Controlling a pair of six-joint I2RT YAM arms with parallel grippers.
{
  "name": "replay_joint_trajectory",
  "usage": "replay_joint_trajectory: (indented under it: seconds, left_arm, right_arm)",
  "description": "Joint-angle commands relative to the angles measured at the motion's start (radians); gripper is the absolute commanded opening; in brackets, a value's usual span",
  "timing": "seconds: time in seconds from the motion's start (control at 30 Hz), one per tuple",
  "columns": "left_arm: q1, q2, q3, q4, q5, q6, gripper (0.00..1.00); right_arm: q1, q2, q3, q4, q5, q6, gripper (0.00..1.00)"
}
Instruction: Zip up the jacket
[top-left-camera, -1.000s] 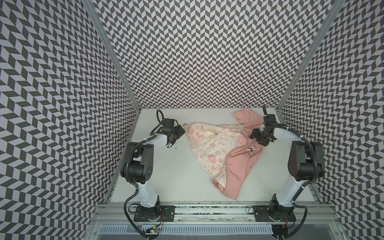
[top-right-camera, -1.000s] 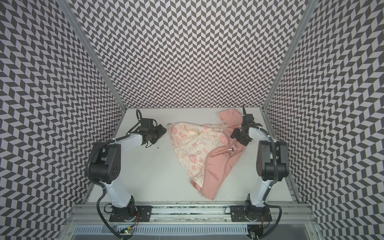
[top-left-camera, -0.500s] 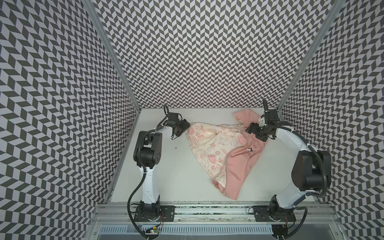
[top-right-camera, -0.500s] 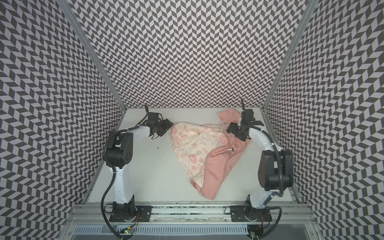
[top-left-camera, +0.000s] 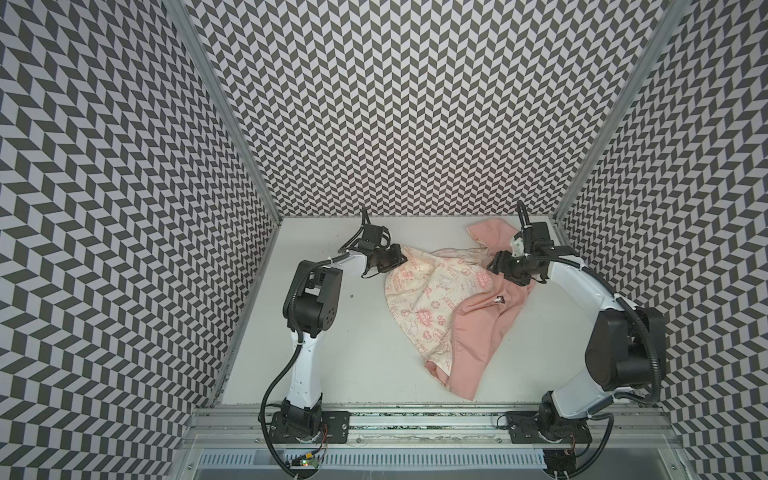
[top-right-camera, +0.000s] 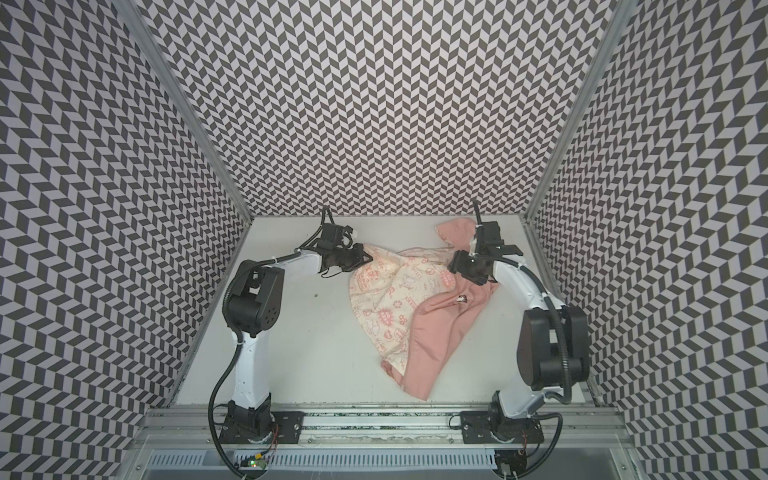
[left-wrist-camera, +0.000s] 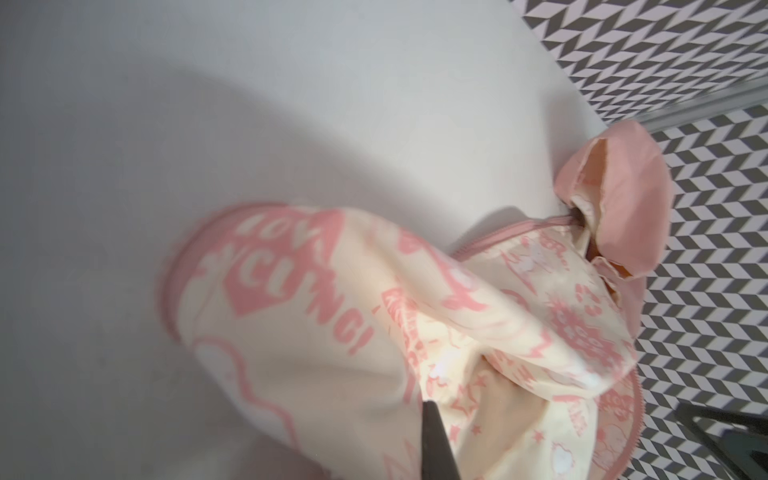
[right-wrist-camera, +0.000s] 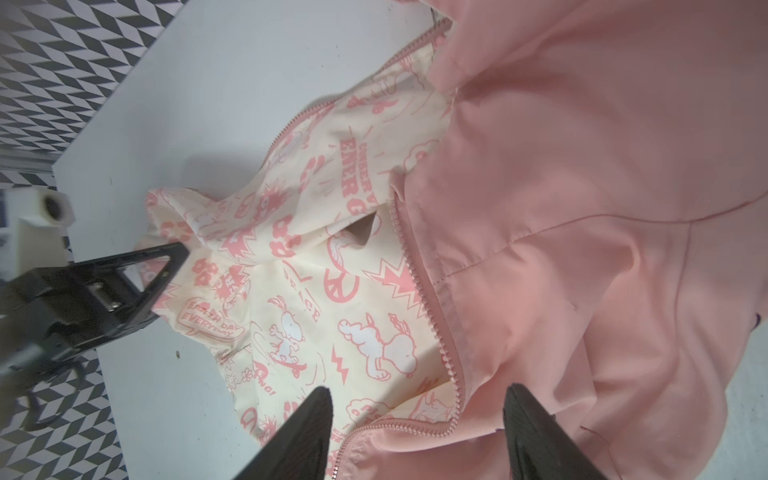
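Observation:
The salmon-pink jacket (top-left-camera: 478, 328) (top-right-camera: 432, 332) lies unzipped and crumpled on the white table, with its cream printed lining (top-left-camera: 419, 299) turned up. My left gripper (top-left-camera: 392, 262) (top-right-camera: 360, 262) is shut on the lining's far-left corner. In the left wrist view one dark finger (left-wrist-camera: 436, 440) is pressed into the cream fabric (left-wrist-camera: 332, 332). My right gripper (top-left-camera: 500, 266) (top-right-camera: 459, 266) (right-wrist-camera: 415, 415) is open over the jacket's far right. Its fingers straddle the pink zipper teeth (right-wrist-camera: 424, 291) where lining meets shell (right-wrist-camera: 561, 208). A small dark graphic (top-left-camera: 498, 299) shows on the shell.
Chevron-patterned walls (top-left-camera: 415, 104) close in the table (top-left-camera: 332, 353) at the back and both sides. An aluminium rail (top-left-camera: 415, 419) with both arm bases runs along the front. The jacket's hood end (top-left-camera: 490, 235) lies near the back right corner.
My left gripper moved right onto the lining's corner and closed on it. My right gripper shifted a little toward the back over the zipper edge, and its jaws narrowed somewhat.

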Motion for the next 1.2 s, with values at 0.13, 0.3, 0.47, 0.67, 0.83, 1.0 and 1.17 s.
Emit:
replay_joint_trajectory:
  seconds: [0.13,0.3,0.47,0.67,0.83,1.0,1.17]
  left_arm:
    - [-0.269,-0.335,0.035,-0.260,-0.085,0.373,0.00]
    - [-0.511,-0.437,-0.070,-0.363,-0.251,0.498,0.00]
    - [-0.683,-0.439,-0.183,-0.371,-0.330,0.498,0.03]
    - [-0.796,-0.419,-0.249,-0.376,-0.370,0.469,0.53]
    - [-0.797,-0.534,-0.304,-0.371,-0.408,0.433,0.66]
    - [-0.690,-0.662,-0.386,-0.327,-0.347,0.339,0.73]
    - [-0.575,-0.642,-0.450,-0.203,-0.267,0.275,0.79]
  right_arm:
    - [-0.010,0.010,-0.027,0.031,-0.042,0.004,0.63]
    - [-0.050,0.004,-0.038,0.048,-0.103,0.026,0.64]
    - [-0.073,-0.014,-0.058,0.059,-0.147,0.039,0.69]
    - [-0.073,-0.057,-0.088,0.055,-0.145,0.042,0.80]
    - [-0.073,-0.084,-0.105,0.052,-0.146,0.044,0.81]
    - [-0.073,-0.090,-0.114,0.066,-0.158,0.054,0.73]
    - [-0.060,-0.097,-0.145,0.110,-0.182,0.080,0.69]
